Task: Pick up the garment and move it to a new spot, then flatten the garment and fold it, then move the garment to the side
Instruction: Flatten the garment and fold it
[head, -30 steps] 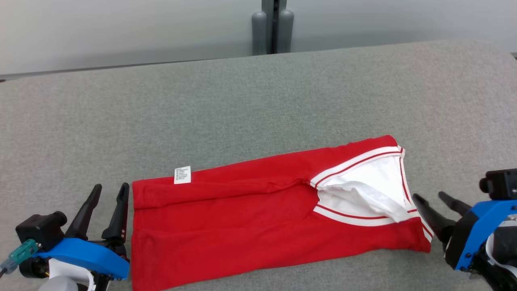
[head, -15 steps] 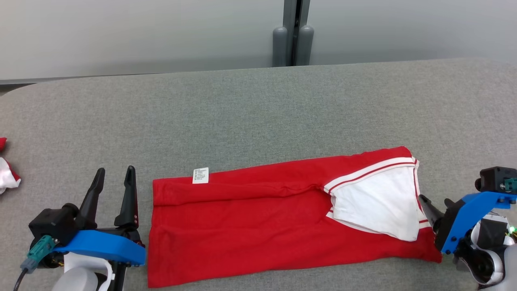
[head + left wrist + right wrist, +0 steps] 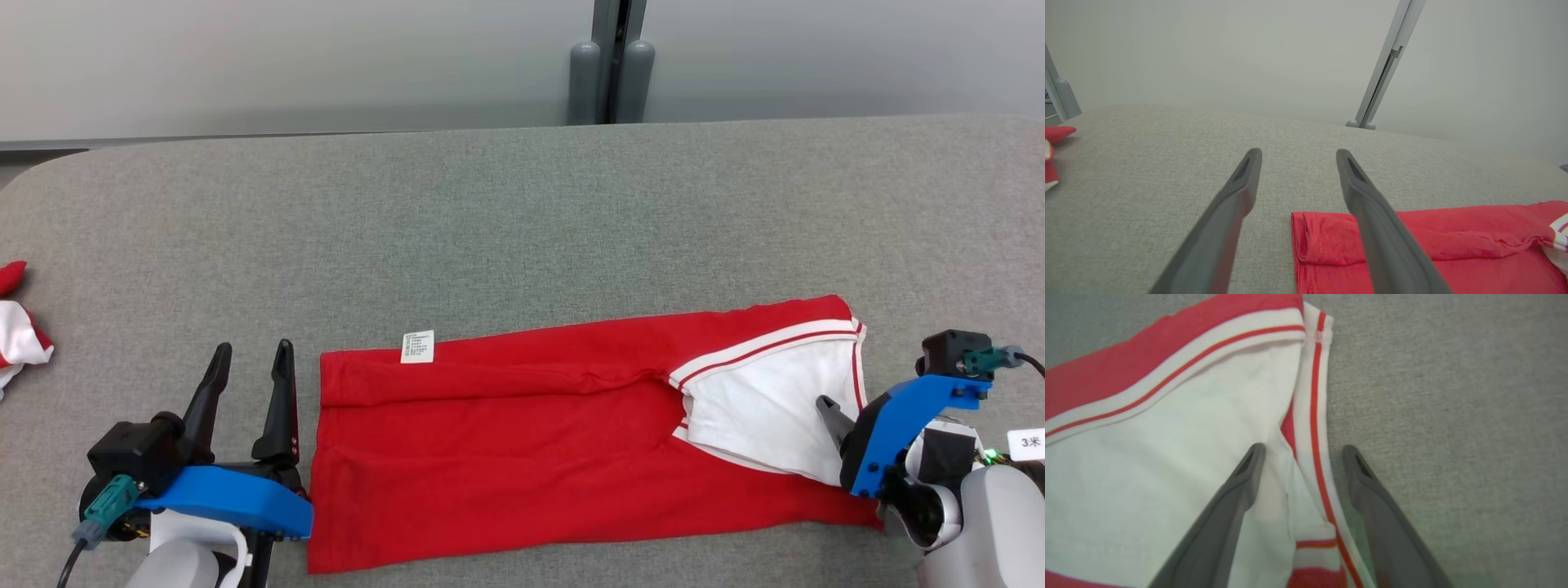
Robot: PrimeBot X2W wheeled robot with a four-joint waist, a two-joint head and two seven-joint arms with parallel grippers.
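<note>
Garment (image 3: 506,457) lies folded flat on the grey table (image 3: 490,212).

There is one grey surface (image 3: 490,220). There is one red garment (image 3: 506,457) with one white label (image 3: 417,346). One more red and white cloth (image 3: 20,343) is at nine o'clock. There are two tools, the left tool (image 3: 253,355) and the right tool (image 3: 1302,451), with two dark fingers (image 3: 1237,196) each. Two grey posts (image 3: 584,82) are at twelve o'clock.

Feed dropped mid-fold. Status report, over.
Left gripper, right gripper: jaws open, empty. Right astride striped edge of red garment, lying folded on table. Another red-white cloth far left, apart.
</note>
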